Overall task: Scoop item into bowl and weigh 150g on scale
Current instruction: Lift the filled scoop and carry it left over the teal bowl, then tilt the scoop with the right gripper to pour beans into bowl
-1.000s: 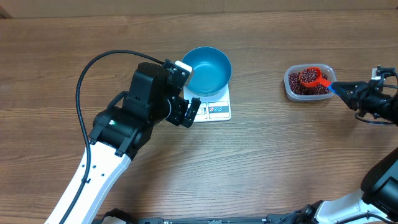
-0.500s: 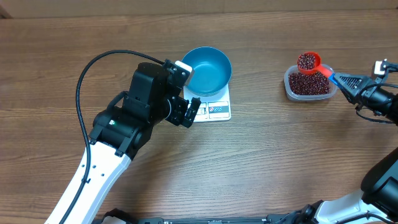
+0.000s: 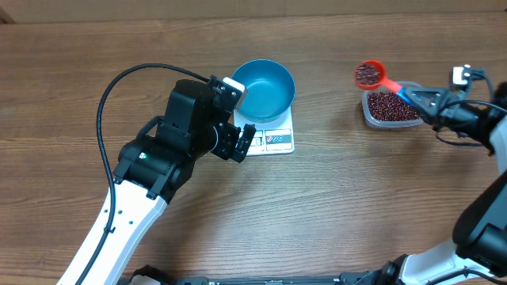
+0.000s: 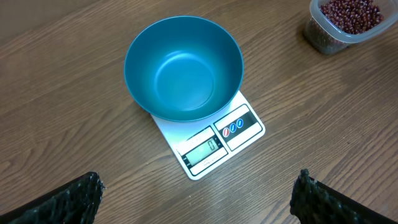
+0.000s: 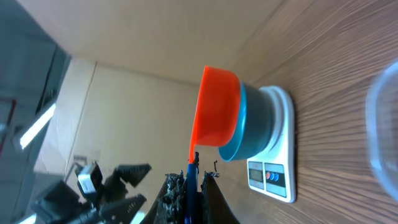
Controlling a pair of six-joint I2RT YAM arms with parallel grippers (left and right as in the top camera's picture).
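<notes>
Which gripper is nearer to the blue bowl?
Left. The left gripper hangs just beside the bowl, at the scale's edge; the right gripper is far off, by the tub.

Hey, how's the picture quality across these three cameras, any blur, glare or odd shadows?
Overhead view: evenly lit and sharp except for the moving right gripper and scoop, which are blurred; no harsh shadows or glare. Left wrist view: crisp, with only a mild sheen inside the bowl on the scale. Right wrist view: rolled sideways; the scoop is sharp, the clear tub at the right edge is a close blur.

Spanned every view as brown wood-grain worktop (image 3: pixel 356 198), evenly lit; ended at a plain beige wall (image 5: pixel 143 37) behind.
</notes>
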